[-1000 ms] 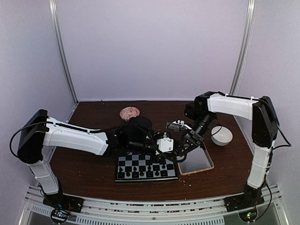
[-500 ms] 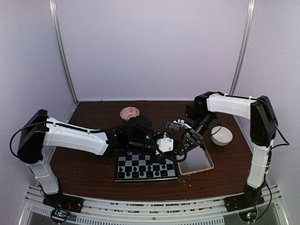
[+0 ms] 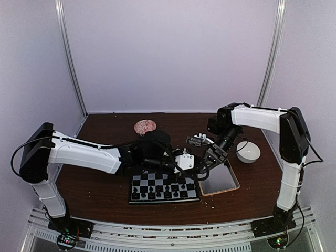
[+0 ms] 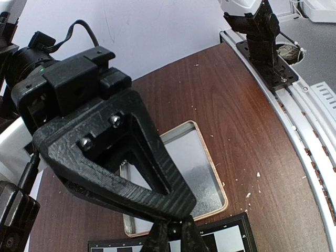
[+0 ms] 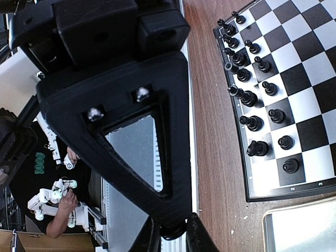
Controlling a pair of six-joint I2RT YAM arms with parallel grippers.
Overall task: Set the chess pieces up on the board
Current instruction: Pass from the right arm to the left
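1. Black chess pieces (image 5: 248,97) stood in two rows along one edge of the board (image 5: 310,105); no white ones showed there, so roughly half seemed left.
2. Left claw (image 4: 175,237) hung nearly shut over the board's corner, any catch unclear.
3. Right claw (image 5: 172,237) was narrow; contents unclear.

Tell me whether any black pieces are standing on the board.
Yes, the right wrist view shows black chess pieces standing in two rows along one edge of the board.
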